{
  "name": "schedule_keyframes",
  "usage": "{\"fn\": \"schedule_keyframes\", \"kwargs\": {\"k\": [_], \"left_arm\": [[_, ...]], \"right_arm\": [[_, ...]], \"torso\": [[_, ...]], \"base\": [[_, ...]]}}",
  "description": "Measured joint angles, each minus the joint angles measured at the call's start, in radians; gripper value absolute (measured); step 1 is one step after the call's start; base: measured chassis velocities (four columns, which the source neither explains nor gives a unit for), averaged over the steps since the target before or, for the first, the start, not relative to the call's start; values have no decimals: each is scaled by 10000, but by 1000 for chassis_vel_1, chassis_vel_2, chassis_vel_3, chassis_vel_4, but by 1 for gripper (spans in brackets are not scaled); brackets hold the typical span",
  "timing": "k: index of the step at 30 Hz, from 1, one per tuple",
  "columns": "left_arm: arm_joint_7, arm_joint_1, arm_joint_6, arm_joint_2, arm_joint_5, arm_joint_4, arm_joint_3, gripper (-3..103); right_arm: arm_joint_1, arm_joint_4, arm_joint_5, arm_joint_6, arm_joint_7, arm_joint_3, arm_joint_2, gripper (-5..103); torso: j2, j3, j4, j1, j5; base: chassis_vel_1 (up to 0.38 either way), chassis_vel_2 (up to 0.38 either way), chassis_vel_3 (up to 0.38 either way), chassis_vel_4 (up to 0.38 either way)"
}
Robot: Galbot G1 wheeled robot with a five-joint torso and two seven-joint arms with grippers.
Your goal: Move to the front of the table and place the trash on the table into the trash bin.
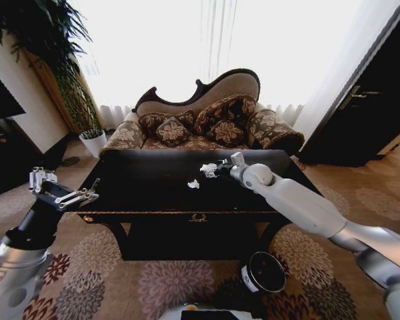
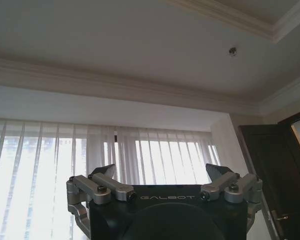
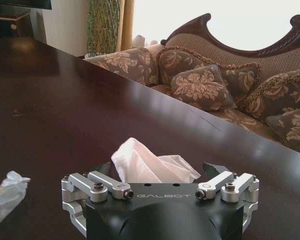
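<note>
**Right end effector set around a paper wad on the tabletop**

Nearest the robot, at about 5 o'clock in the head view, the black trash bin (image 1: 265,272) is seen standing on the patterned carpet (image 1: 167,283), in front of the tabletop (image 1: 147,183) and much lower than it. At 8 o'clock, the left end effector (image 1: 87,195) is held raised off the near left corner of the tabletop; in the left wrist view its fingers (image 2: 106,176) are spread apart with nothing between them, pointed up toward the curtains (image 2: 40,175).

Farther in, a small white scrap (image 1: 194,184) is seen lying on the glossy black top near its middle. Just beyond it, toward 1 o'clock, the right end effector (image 1: 218,168) is reached over the tabletop to a crumpled white paper wad (image 1: 209,169). In the right wrist view the wad (image 3: 147,164) stands between the spread fingers (image 3: 214,171); whether they touch it cannot be told. A second crumpled piece (image 3: 5,192) lies beside it, apart.

Behind the tabletop, at 12 o'clock, the patterned sofa (image 1: 207,123) is seen against the curtained window.
</note>
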Motion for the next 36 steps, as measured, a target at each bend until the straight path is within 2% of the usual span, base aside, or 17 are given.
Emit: {"fn": "schedule_keyframes", "kwargs": {"k": [18,20,21,22,24,27,28,29,32,34,36], "left_arm": [[1,-5,-22,35,26,34,-59,100],[1,-4,-25,17,41,29,-44,100],[2,-4,-25,14,42,24,-42,100],[2,-4,-25,14,42,24,-42,100],[1,3,-26,2,45,11,-42,100],[1,9,-27,-14,57,1,-36,100],[1,9,-27,-14,57,1,-36,100],[1,11,-27,-18,59,-1,-33,100],[1,27,-31,-48,108,-26,14,100],[1,31,-36,-64,122,-30,26,100],[1,40,-39,-79,138,-40,44,100]], "right_arm": [[-181,-404,-366,235,-996,194,-66,101],[-309,-401,-650,289,-1461,331,-124,91],[-346,-397,-717,328,-1536,359,-141,86],[-346,-397,-717,328,-1536,359,-141,86],[-427,-359,-792,411,-1635,404,-172,75],[-488,-339,-806,499,-1660,460,-180,65],[-488,-339,-806,499,-1660,460,-180,65],[-499,-338,-807,522,-1660,471,-181,59],[-629,-251,-785,861,-1669,587,-252,42],[-690,-188,-721,993,-1670,643,-277,42],[-804,-99,-604,1377,-1508,675,-309,32]], "torso": [[1,-1,1,0,0],[2,-1,1,0,0],[2,-1,0,0,0],[2,-1,0,0,0],[2,-1,0,-1,1],[2,-1,1,-1,0],[2,-1,1,-1,0],[1,-1,1,-1,0],[1,0,0,0,0],[2,-1,0,0,0],[2,-1,0,0,0]], "base": [[0,0,0,0],[0,0,0,0],[0,0,0,0],[0,0,0,0],[0,0,0,0],[0,0,0,0],[0,0,0,0],[0,0,0,0],[0,0,0,0],[0,0,0,0],[0,0,0,0]]}}
